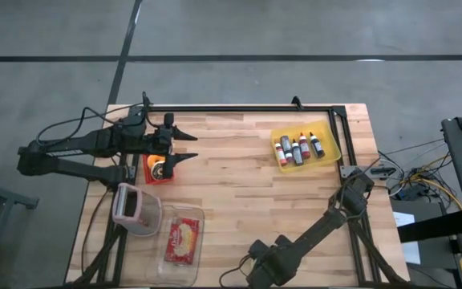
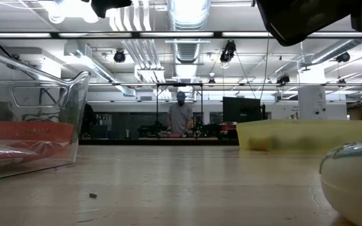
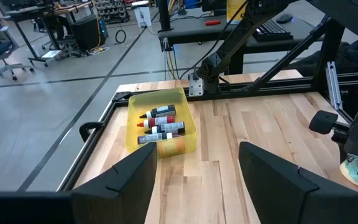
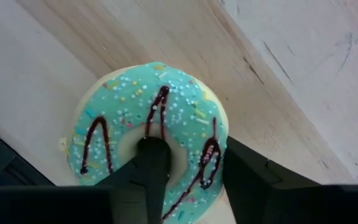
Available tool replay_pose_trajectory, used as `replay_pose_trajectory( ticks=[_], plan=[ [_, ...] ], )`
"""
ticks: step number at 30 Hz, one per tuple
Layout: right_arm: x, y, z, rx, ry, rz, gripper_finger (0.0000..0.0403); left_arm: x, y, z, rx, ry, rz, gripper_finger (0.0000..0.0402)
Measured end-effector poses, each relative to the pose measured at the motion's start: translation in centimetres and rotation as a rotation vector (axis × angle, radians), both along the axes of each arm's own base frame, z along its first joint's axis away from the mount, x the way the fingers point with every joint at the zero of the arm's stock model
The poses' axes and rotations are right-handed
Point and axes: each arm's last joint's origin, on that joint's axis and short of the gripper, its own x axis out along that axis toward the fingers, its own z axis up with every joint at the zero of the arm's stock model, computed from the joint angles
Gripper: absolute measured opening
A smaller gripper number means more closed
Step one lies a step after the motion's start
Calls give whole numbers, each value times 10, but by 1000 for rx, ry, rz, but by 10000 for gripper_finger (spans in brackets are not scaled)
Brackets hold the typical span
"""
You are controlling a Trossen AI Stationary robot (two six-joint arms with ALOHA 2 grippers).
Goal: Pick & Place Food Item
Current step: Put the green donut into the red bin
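Here, the right gripper (image 4: pixel 188 180) is down at the near edge of the pale wooden butcher-block table (image 1: pixel 239 152), its two dark fingers astride one side of a round doughnut with turquoise icing, dark chocolate drizzle and coloured sprinkles (image 4: pixel 151 134): one finger stands in the doughnut's hole and the other against its outer rim, pinching the ring between them while the doughnut lies flat on the wood. In the low view the same doughnut (image 2: pixel 352 182) shows at the right edge, resting on the tabletop. The left gripper (image 1: pixel 184 146) hovers over the far left part of the table, its fingers spread apart with nothing between them, high above the table and reaching out past a small red square tray (image 1: pixel 157 168). Toward the near left corner lie a clear plastic container with a pink lid (image 1: pixel 135 209) and, touching it, a clear plastic tub holding a red packet (image 1: pixel 183 239). On the far right side sits a yellow rectangular plastic bin (image 1: pixel 328 138) holding a row of small dark bottles with red and white caps (image 1: pixel 298 149). In the room beyond the table a person (image 2: pixel 180 116) stands at a workbench.
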Motion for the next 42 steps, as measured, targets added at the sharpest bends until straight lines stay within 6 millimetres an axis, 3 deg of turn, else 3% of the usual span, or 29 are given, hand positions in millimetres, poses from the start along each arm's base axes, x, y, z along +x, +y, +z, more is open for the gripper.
replay_pose_trajectory(
  ticks=[13, 26, 34, 42],
  plan=[
    [0, 0, 0, 1, 0, 0, 64, 0, 0, 0, 0, 0, 0, 232],
    [-1, -1, 5, -9, 11, 25, 63, 0, 0, 0, 0, 0, 0, 232],
    [-1, -12, 30, -29, -7, 71, 63, 0, 0, 0, 0, 0, 0, 232],
    [-6, -31, 57, -163, -44, 155, 63, 0, 0, 0, 0, 0, 0, 232]
  ],
)
